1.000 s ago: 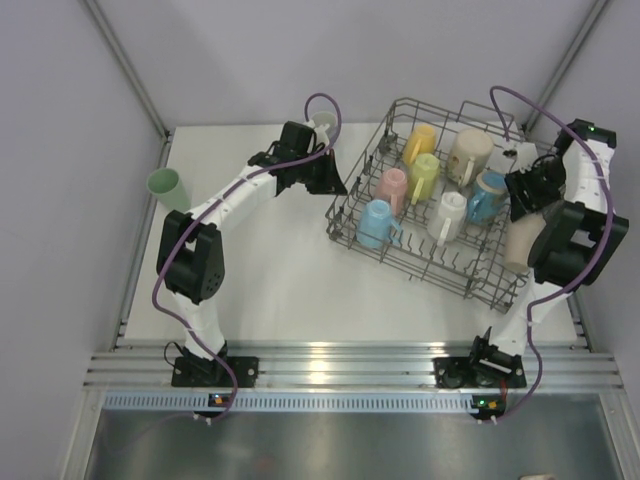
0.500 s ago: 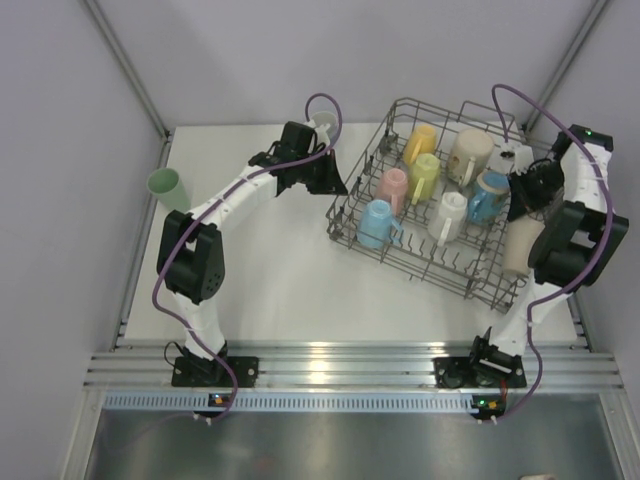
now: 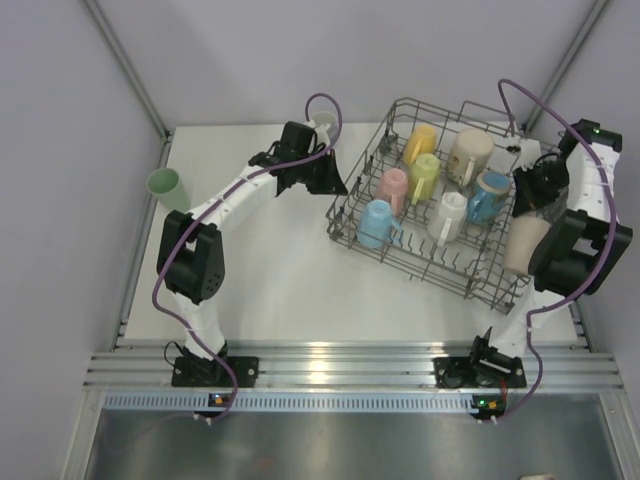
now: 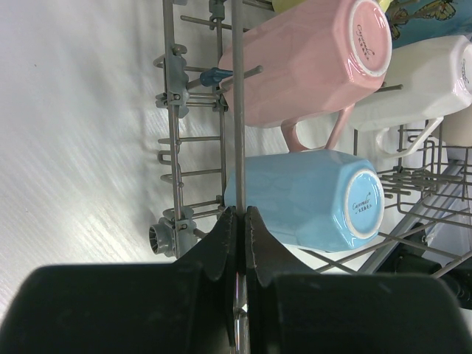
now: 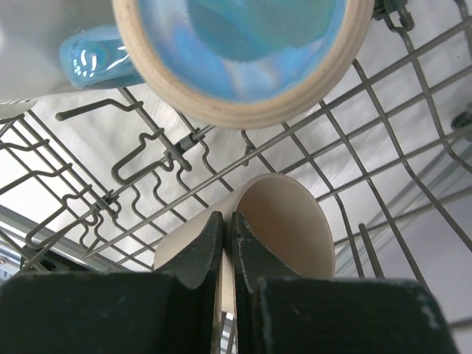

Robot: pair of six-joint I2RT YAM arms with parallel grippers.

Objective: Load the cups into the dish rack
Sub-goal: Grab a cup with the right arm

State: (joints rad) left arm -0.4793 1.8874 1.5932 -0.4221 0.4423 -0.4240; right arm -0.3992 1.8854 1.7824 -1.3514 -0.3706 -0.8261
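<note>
The right gripper (image 5: 223, 218) has pinched closed over the dish rack (image 3: 455, 272), on the rim of the beige cup

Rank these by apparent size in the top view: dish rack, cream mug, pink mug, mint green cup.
1. dish rack
2. cream mug
3. pink mug and mint green cup: too alike to rank.

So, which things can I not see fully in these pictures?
Top view: right arm covers part of the beige cup.
Top view: left arm hides most of the white cup.
Right wrist view: top edge cuts off the blue mug.
</note>
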